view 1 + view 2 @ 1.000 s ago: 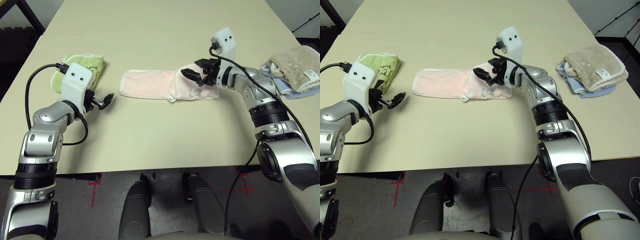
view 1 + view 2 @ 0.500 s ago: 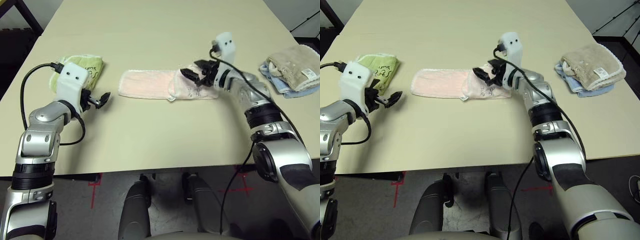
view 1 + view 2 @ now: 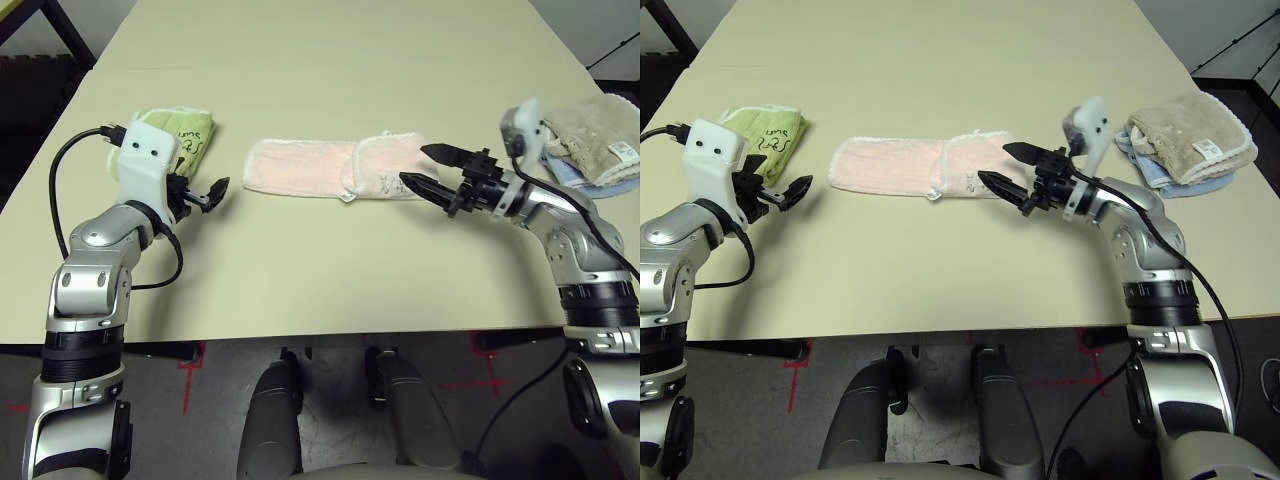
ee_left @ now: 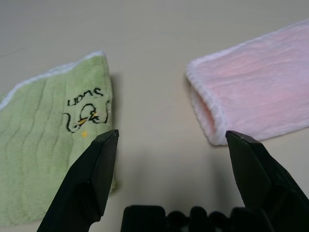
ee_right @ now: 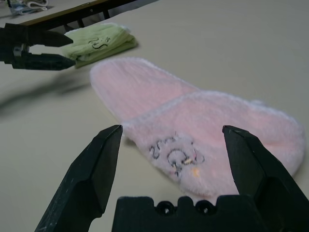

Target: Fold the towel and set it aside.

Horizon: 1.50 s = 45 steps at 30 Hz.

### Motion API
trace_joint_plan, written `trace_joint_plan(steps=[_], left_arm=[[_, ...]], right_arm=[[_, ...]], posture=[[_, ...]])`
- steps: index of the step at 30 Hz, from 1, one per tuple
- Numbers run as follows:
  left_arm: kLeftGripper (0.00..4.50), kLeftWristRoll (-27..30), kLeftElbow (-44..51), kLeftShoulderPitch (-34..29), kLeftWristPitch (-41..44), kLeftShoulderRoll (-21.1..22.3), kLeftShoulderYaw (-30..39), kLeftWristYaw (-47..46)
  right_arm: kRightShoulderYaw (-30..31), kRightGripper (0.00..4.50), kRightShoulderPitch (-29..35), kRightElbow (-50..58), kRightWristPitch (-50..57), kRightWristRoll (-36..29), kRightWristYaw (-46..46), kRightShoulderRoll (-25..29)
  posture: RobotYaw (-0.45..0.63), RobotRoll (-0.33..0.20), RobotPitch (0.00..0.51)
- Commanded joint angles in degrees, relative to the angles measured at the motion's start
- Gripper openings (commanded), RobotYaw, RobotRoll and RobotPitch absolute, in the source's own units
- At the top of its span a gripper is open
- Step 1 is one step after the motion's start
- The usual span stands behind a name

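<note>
The pale pink towel [image 3: 335,168] lies flat mid-table as a long strip, its right end folded back over itself with a small grey embroidered motif [image 5: 176,157] showing on top. My right gripper [image 3: 420,167] hovers just off that folded right end, fingers open and pointing left at it, holding nothing. The left gripper [image 3: 215,190] is open and empty above bare table, a short way left of the towel's left end [image 4: 207,111] and beside the green towel.
A light green folded towel [image 3: 170,135] with dark embroidery lies at the left, behind my left gripper. A beige towel [image 3: 590,125] on top of a blue one [image 3: 560,170] sits at the right edge, behind my right wrist. The table's [image 3: 320,270] front strip is bare.
My right gripper has pulled back to the right, from above the towel's folded end to just beyond it. The towel lies as before. The left arm has barely moved.
</note>
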<state>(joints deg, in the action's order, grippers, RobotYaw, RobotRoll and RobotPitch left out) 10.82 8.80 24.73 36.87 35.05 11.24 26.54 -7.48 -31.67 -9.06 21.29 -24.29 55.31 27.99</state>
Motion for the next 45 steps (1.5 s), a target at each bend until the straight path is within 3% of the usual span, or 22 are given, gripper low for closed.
trace_joint_plan(steps=[1, 7, 12, 23, 26, 29, 33, 36, 45], left_arm=[[4.5, 1.5, 2.5, -0.2, 2.2, -0.6, 0.8, -0.8], [4.5, 2.7, 7.6, -1.7, 4.6, -2.4, 1.8, -3.4], [4.5, 2.8, 11.1, -3.2, 1.4, -3.1, 0.9, -3.3], [4.5, 7.7, 11.0, -3.1, 3.8, -4.2, 2.0, -2.3], [4.5, 8.2, 12.0, -4.0, 0.6, -6.1, 2.8, -3.3], [4.5, 8.3, 13.7, -5.8, 1.7, -5.1, 2.0, -2.2], [4.5, 10.4, 15.0, -6.8, 6.5, -5.9, 3.3, -3.9], [4.5, 13.1, 16.9, -6.7, 14.5, -8.0, 4.8, -7.6], [4.5, 20.9, 17.2, 0.1, 34.9, -21.7, 12.0, -19.0]], right_arm=[[-1.8, 4.47, 2.1, -0.3, -1.4, -1.6, 1.4, 1.4], [-2.2, 4.47, 3.9, -2.3, -3.2, -1.5, 3.1, 3.9], [-2.7, 4.47, 2.9, -3.9, -6.5, -1.4, 4.4, 3.7], [0.1, 4.47, 0.1, -12.7, -20.4, 2.3, 14.8, 6.0], [0.9, 4.47, -1.1, -15.7, -24.3, 3.3, 17.1, 6.2], [1.2, 4.47, -2.3, -18.0, -26.9, 3.9, 18.5, 6.1], [1.4, 4.47, -3.6, -19.9, -28.8, 4.2, 19.6, 6.0], [1.6, 4.47, -4.6, -20.6, -29.3, 4.4, 20.0, 5.9], [1.9, 4.47, -4.6, -19.9, -29.2, 3.9, 21.1, 5.6]], posture=[[-0.13, 0.0, 0.213], [-0.13, 0.0, 0.219], [-0.13, 0.0, 0.218], [-0.13, 0.0, 0.22], [-0.13, 0.0, 0.22], [-0.13, 0.0, 0.22], [-0.13, 0.0, 0.22], [-0.12, 0.0, 0.219], [-0.14, 0.0, 0.216]])
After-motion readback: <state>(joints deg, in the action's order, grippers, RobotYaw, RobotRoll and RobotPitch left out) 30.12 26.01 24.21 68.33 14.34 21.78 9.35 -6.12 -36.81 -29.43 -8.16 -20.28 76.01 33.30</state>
